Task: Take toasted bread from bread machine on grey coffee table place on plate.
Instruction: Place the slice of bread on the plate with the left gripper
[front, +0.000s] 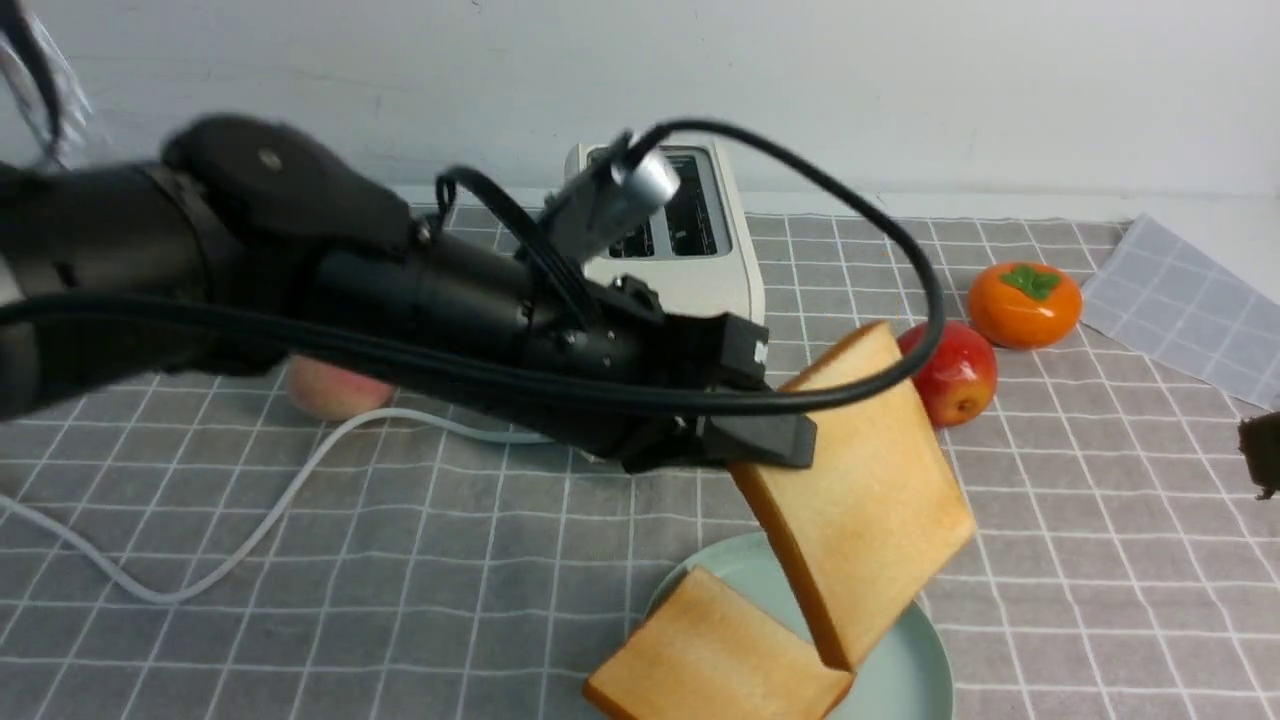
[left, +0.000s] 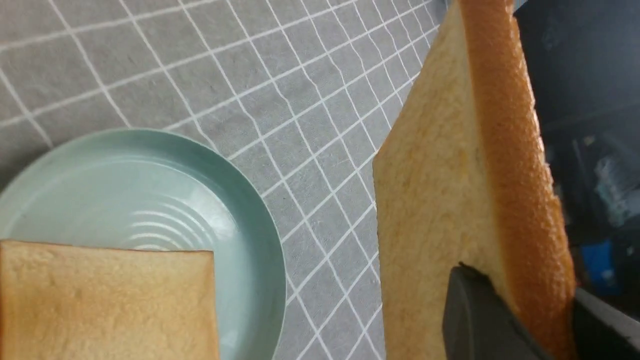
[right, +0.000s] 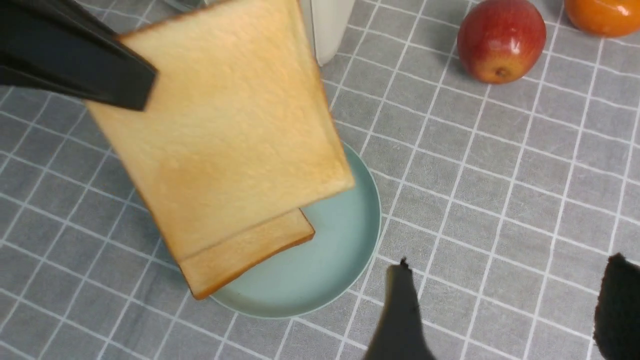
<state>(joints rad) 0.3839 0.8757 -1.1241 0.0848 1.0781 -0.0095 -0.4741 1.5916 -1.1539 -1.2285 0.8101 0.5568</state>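
Note:
My left gripper (front: 775, 440) is shut on one corner of a toasted bread slice (front: 860, 490) and holds it tilted on edge above the mint-green plate (front: 900, 670). The grip shows close in the left wrist view (left: 525, 292), with the slice (left: 440, 190) between the jaws. The second slice (front: 710, 655) lies flat on the plate, overhanging its near rim. The cream-white bread machine (front: 700, 260) stands behind on the grey coffee table (front: 400, 580), its slots empty. My right gripper (right: 510, 265) is open and empty, over the cloth beside the plate (right: 325, 250).
A red apple (front: 955, 375) and an orange persimmon (front: 1025, 303) lie right of the toaster. A peach (front: 335, 390) sits partly hidden behind my left arm. The white power cord (front: 250, 520) trails left. A loose checked cloth (front: 1180, 300) lies far right.

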